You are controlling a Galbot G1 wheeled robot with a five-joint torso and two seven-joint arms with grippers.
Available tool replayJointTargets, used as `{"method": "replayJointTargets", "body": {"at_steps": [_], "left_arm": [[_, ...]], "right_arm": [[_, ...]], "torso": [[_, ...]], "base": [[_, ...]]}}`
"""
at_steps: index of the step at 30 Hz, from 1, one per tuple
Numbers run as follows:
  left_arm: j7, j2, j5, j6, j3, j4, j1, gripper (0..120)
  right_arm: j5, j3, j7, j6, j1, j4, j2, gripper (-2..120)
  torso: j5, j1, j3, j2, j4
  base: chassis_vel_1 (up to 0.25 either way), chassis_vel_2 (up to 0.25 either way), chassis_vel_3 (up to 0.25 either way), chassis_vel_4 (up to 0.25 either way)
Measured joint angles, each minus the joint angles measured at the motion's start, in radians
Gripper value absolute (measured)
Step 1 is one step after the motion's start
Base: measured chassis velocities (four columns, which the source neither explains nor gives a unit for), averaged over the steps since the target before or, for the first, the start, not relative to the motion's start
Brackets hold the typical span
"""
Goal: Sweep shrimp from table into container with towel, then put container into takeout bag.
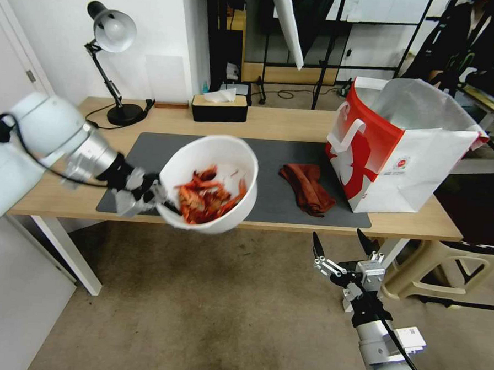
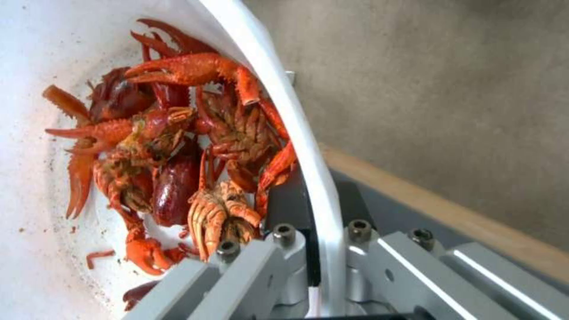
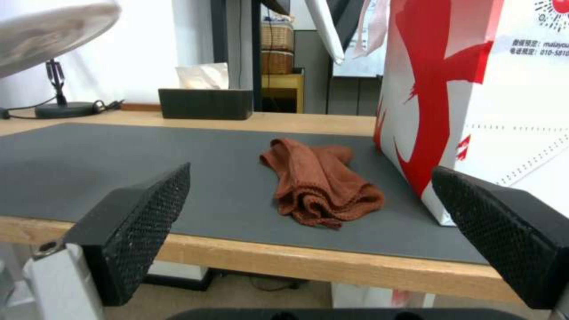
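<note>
— Head view, what's your left gripper point(image 1: 157, 198) doing?
— Pinching the round white container's point(image 1: 235, 151) smooth rim above the table point(image 1: 294, 125) edge; glossy shrimp point(image 1: 207, 197) inside.
— Right wrist view?
— Your right gripper point(image 3: 308, 209) gapes wide, textured pads facing the crumpled towel point(image 3: 320, 182) beside the boxy takeout bag point(image 3: 474, 102).

The left arm reaches in from the robot's left side, its white shell and silver wrist slanting down toward the middle. Its left tool point(image 1: 157, 198) is clamped on the rim of the round white plastic container point(image 1: 226, 151), one finger inside the wall and one outside, holding it up tilted over the near edge of the long light wood tabletop point(image 1: 294, 127). The right arm rises from below on the robot's right, wrist about level. Its right tool point(image 1: 342, 246) points at the tabletop's near edge, black textured fingers point(image 3: 142, 222) spread wide, gripping nothing.
</note>
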Motion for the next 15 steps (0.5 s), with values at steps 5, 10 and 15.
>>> {"method": "replayJointTargets", "body": {"at_steps": [5,10,15], "left_arm": [[-0.002,-0.056,0.006,0.009,0.053,0.029,-0.053,0],[-0.009,-0.119,0.008,0.025,0.128,0.068,-0.125,0],[-0.01,-0.208,0.014,0.027,0.163,0.157,-0.191,0]], "right_arm": [[-0.006,-0.001,-0.002,0.0,-0.002,0.0,0.006,100],[-0.01,-0.004,-0.004,0.0,-0.001,0.0,0.017,100],[-0.015,-0.004,-0.006,0.0,-0.002,-0.005,0.027,100]], "torso": [[-0.0001,0.0,0.0,0.0,0.0004],[0.0001,0.0,0.0,0.0,0.0005],[0.0002,0.0,0.0,0.0,0.0003]], "base": [[0.0,0.0,0.0,0.0],[0.0,0.0,0.0,0.0],[0.0,0.0,0.0,0.0]]}}
